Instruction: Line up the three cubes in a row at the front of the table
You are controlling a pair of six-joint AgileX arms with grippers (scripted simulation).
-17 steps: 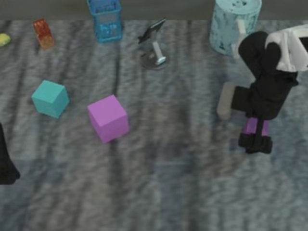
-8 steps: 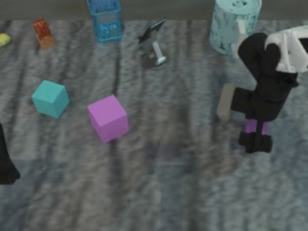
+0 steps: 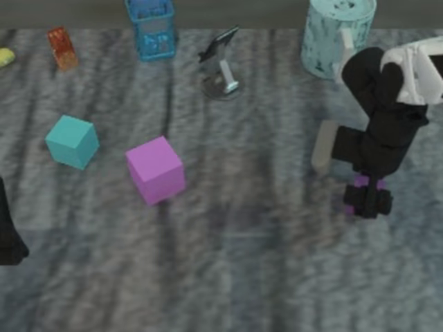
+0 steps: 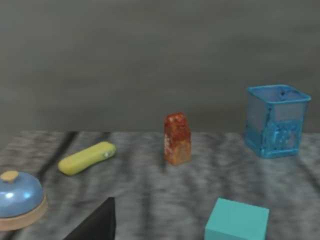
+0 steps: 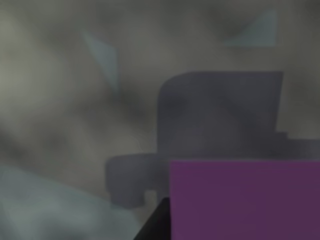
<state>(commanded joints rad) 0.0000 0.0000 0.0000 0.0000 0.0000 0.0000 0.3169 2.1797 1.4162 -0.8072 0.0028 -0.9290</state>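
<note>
Seemingly light and rigid, the small magenta-purple cube [image 3: 361, 181] is sitting clamped by its flat sides in the right gripper [image 3: 367, 202], right of centre.

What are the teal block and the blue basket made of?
The teal cube looks like matte plastic or painted wood: flat colour, no shine. It is hard to say which. The blue basket looks like see-through plastic mesh: the wall behind shows through its sides in the left wrist view.

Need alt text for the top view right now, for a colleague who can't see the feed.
The right gripper, at the table's right side, is around the small magenta cube. The light-purple cube and teal cube sit apart at left-centre. The left arm is parked at the left edge.
</note>
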